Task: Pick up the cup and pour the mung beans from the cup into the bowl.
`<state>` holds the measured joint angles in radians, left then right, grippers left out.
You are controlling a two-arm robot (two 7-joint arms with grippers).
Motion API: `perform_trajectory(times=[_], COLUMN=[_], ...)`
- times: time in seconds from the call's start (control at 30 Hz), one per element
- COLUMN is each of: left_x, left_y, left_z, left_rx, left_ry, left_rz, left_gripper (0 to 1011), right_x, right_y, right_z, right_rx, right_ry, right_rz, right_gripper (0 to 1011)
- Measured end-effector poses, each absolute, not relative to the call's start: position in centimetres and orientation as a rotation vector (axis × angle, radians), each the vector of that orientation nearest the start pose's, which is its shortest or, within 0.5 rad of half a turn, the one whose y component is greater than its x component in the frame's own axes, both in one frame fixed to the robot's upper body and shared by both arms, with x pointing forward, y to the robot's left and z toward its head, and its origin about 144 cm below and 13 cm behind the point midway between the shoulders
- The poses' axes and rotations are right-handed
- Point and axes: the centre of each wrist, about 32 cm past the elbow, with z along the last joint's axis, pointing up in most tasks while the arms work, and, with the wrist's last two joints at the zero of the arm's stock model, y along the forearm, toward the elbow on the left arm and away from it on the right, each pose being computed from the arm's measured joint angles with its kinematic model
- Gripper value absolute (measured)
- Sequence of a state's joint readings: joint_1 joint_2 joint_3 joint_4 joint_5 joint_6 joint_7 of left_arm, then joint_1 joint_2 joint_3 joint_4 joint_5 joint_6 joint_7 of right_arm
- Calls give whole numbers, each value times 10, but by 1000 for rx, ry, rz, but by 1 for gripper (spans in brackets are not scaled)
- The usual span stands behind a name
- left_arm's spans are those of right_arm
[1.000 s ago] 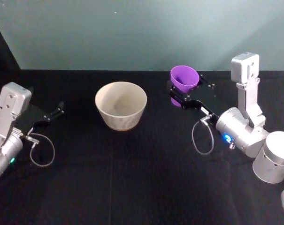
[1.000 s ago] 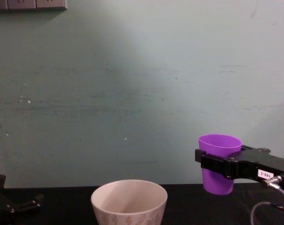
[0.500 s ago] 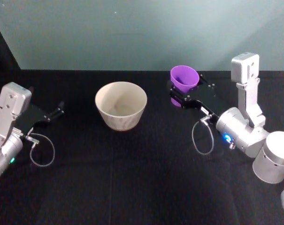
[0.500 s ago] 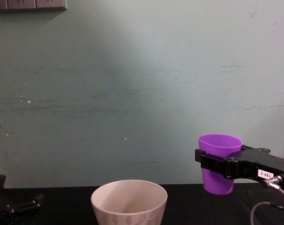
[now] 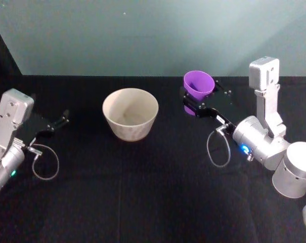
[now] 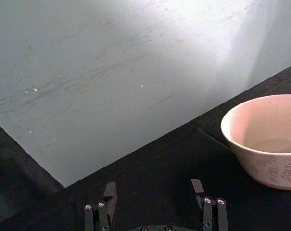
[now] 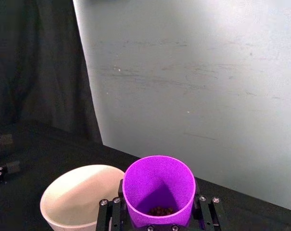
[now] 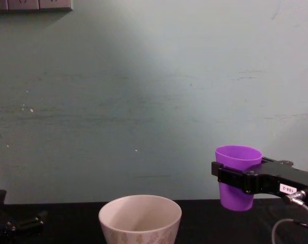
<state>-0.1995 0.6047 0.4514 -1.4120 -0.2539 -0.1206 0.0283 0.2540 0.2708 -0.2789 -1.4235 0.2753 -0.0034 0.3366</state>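
Your right gripper (image 5: 198, 97) has its jaws clenched around the cup (image 5: 199, 83), holding it upright to the right of the bowl (image 5: 128, 126) and apart from it, with dark mung beans (image 7: 159, 211) lying in its bottom. Your left gripper (image 6: 154, 191) sits over the worktop (image 5: 142, 192) left of the bowl, jaws released.

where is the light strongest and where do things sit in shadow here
Left wrist view: glare washes out the wall behind the bowl, which is brightly lit inside. Right wrist view: the cup, held in the right gripper, darkens toward its bottom. Chest view: the wall is dimmer toward the left. Head view: the black table shows no clear shadows.
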Motion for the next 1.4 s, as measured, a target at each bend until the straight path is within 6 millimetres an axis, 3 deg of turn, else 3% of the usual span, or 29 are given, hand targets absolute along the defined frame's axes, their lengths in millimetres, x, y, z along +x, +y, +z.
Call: perform_trajectory(times=[1.4], left_x=[489], left_y=[310], left_z=[1140], left_rx=[304], left_ry=[-285], left_rz=[1248], left_gripper=[1000], right_x=[522], right_y=[-234], right_z=[1174], right_rx=[-13], right_ry=[-61], right_rz=[-1009], right_gripper=[731])
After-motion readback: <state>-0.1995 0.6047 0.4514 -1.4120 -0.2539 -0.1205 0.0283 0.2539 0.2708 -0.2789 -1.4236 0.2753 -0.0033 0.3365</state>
